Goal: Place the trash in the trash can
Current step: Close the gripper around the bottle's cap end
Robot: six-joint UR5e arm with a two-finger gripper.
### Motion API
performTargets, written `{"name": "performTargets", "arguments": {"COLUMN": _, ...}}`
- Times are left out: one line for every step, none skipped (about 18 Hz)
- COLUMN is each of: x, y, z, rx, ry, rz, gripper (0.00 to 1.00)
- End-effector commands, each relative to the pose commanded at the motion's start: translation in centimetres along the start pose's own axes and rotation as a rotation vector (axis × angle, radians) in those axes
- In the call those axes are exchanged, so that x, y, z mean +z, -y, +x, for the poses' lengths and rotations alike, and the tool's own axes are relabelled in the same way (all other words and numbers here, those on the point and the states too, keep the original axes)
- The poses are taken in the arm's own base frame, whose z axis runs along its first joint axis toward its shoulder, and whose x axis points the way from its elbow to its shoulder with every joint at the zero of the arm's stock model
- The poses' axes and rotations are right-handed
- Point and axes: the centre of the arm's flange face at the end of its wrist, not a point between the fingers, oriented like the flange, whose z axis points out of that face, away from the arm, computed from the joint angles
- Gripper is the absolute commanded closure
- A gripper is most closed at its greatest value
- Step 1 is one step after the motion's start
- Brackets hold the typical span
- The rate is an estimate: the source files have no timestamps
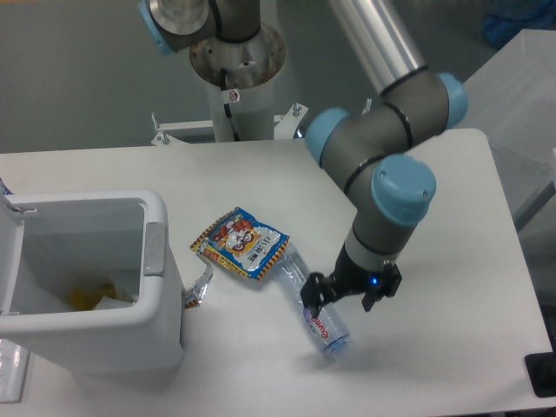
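The gripper (pixel 342 301) hangs over the near part of the white table (pixel 434 208), its two dark fingers spread apart and pointing down, holding nothing. One finger stands at the upper side of the crushed plastic bottle (pixel 314 305), still well above it; the other stands clear of it on the table side. The bottle lies flat, cap end toward the near edge, its pink-lettered label up, partly under the open jaws.

Above the gripper the arm (pixel 391 165) bends sharply: a grey wrist with blue caps folds up and back to a silver tube that runs out of the top of the view.

The bottle's far end is tucked just under the blue-orange snack packet (pixel 241 242), which lies flat with its cartoon face up. A silvery strip (pixel 200 287) trails from it toward the white trash can (pixel 156 261), which stands at the left edge with its lid open and something yellow inside.

Behind the table, the arm's round base (pixel 236 52) stands on a white post before a grey wall.
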Motion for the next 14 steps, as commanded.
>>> {"name": "performTargets", "arguments": {"x": 0.7, "y": -0.1, "z": -0.4, "rx": -0.010, "ry": 0.019, "rz": -0.013, "gripper": 0.00}}
{"name": "performTargets", "arguments": {"x": 1.0, "y": -0.2, "z": -0.5, "rx": -0.011, "ry": 0.035, "rz": -0.021, "gripper": 0.00}}
{"name": "performTargets", "arguments": {"x": 1.2, "y": -0.2, "z": -0.4, "rx": -0.011, "ry": 0.041, "rz": -0.024, "gripper": 0.00}}
{"name": "performTargets", "arguments": {"x": 1.6, "y": -0.2, "z": -0.4, "rx": -0.020, "ry": 0.042, "rz": -0.029, "gripper": 0.00}}
{"name": "performTargets", "arguments": {"x": 2.2, "y": -0.2, "z": -0.7, "rx": -0.035, "ry": 0.056, "rz": -0.037, "gripper": 0.00}}
{"name": "performTargets", "arguments": {"x": 2.7, "y": -0.3, "z": -0.9, "rx": -0.037, "ry": 0.078, "rz": -0.045, "gripper": 0.00}}
{"name": "performTargets", "arguments": {"x": 2.9, "y": -0.2, "z": -1.1, "rx": -0.037, "ry": 0.095, "rz": -0.043, "gripper": 0.00}}
{"name": "performTargets", "arguments": {"x": 3.5, "y": -0.1, "z": -0.9, "rx": -0.034, "ry": 0.102, "rz": -0.043, "gripper": 0.00}}
{"name": "performTargets", "arguments": {"x": 3.9, "y": -0.2, "z": -0.7, "rx": -0.040, "ry": 0.102, "rz": -0.041, "gripper": 0.00}}
{"name": "performTargets", "arguments": {"x": 4.6, "y": -0.3, "z": -0.8, "rx": -0.045, "ry": 0.103, "rz": -0.052, "gripper": 0.00}}
{"name": "performTargets", "arguments": {"x": 5.3, "y": -0.5, "z": -0.9, "rx": -0.050, "ry": 0.111, "rz": -0.064, "gripper": 0.00}}
{"name": "performTargets", "arguments": {"x": 5.5, "y": -0.6, "z": -0.3, "rx": -0.048, "ry": 0.116, "rz": -0.066, "gripper": 0.00}}
{"name": "performTargets", "arguments": {"x": 5.9, "y": -0.6, "z": 0.3, "rx": -0.047, "ry": 0.117, "rz": -0.067, "gripper": 0.00}}
{"name": "performTargets", "arguments": {"x": 6.0, "y": -0.5, "z": 0.3, "rx": -0.055, "ry": 0.117, "rz": -0.069, "gripper": 0.00}}
